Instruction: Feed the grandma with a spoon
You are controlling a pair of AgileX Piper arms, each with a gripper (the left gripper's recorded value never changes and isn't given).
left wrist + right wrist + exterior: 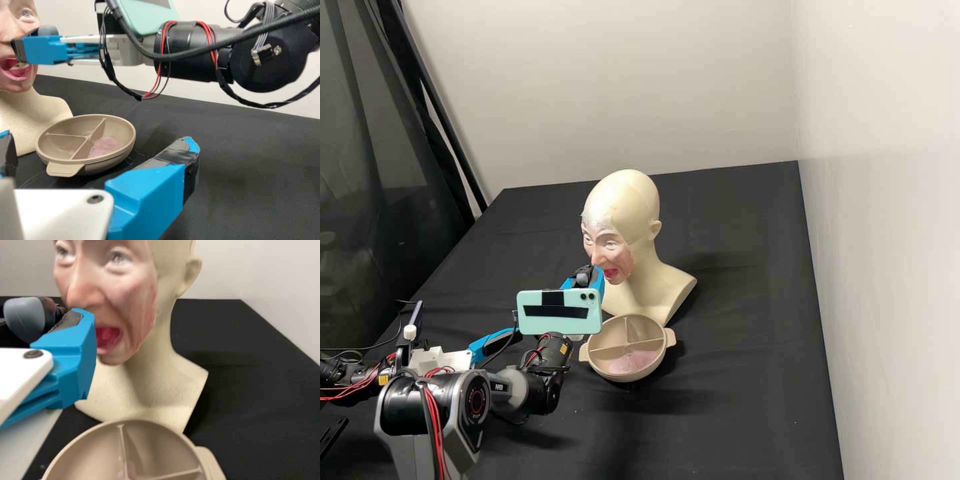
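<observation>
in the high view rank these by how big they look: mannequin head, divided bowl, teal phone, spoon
1. mannequin head
2. divided bowl
3. teal phone, close to the bowl and nearer the camera, so unsure
4. spoon, just its grey end visible at the mouth

No print can be read anywhere; a small white mark [499, 387] on one arm's [537, 392] joint is too tiny to decipher.

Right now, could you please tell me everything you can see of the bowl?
The bowl is round, shallow and beige, plastic by its look, with a tab handle at either side. Inner walls split it into three compartments; one holds pale pink mash, the others look empty. It sits upright on the black bench, just before the bust; whether they touch is unclear.
</observation>
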